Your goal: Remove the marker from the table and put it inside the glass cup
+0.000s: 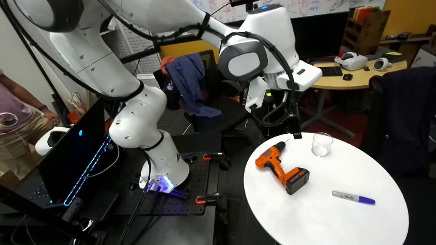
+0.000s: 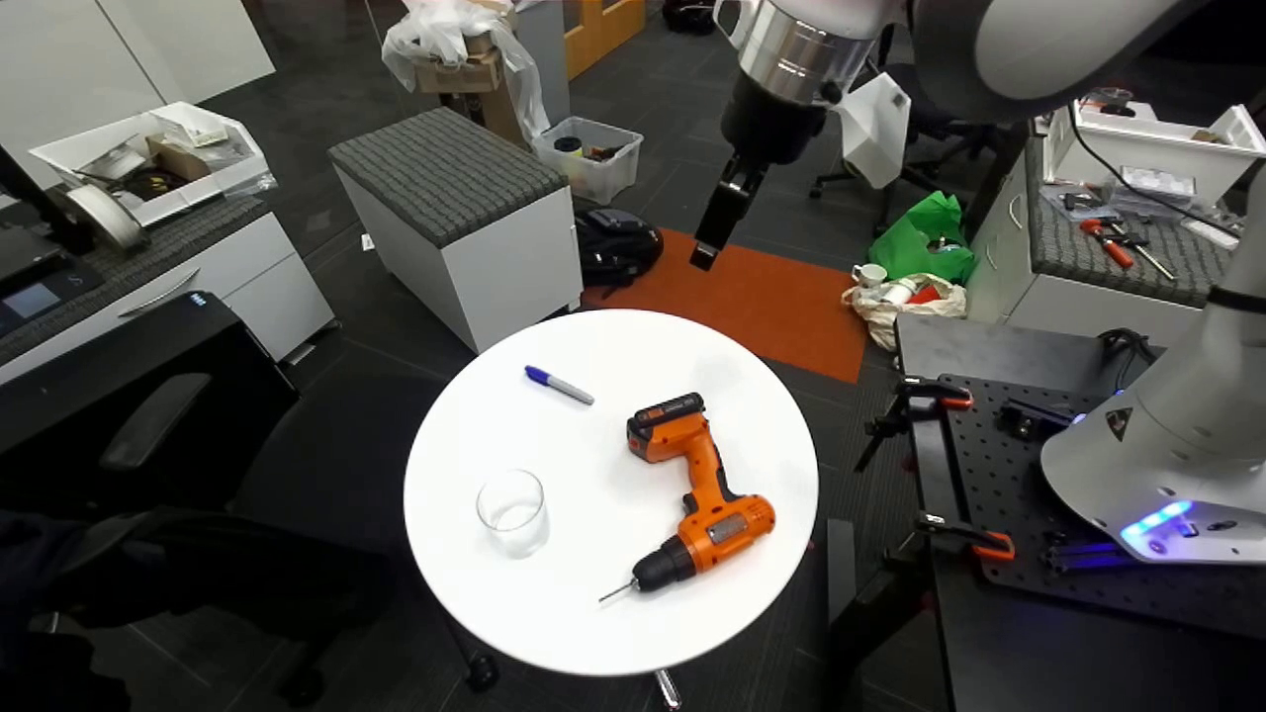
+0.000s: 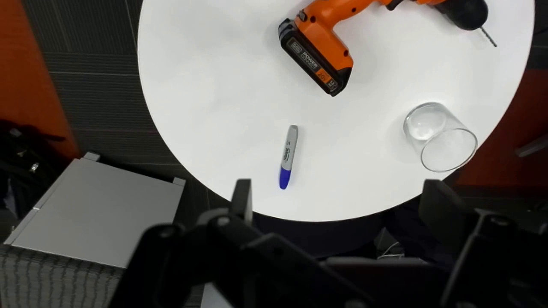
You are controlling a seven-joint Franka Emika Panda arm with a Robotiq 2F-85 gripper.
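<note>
In the wrist view, I locate the blue-capped Sharpie marker (image 3: 288, 156) on the counter (image 3: 205, 107), long axis nearly square to the span of my tool (image 3: 338, 199), set wide, holding nothing, rightward past the marker's capped end. Farther right of it: the glass tumbler (image 3: 440, 137).
</note>
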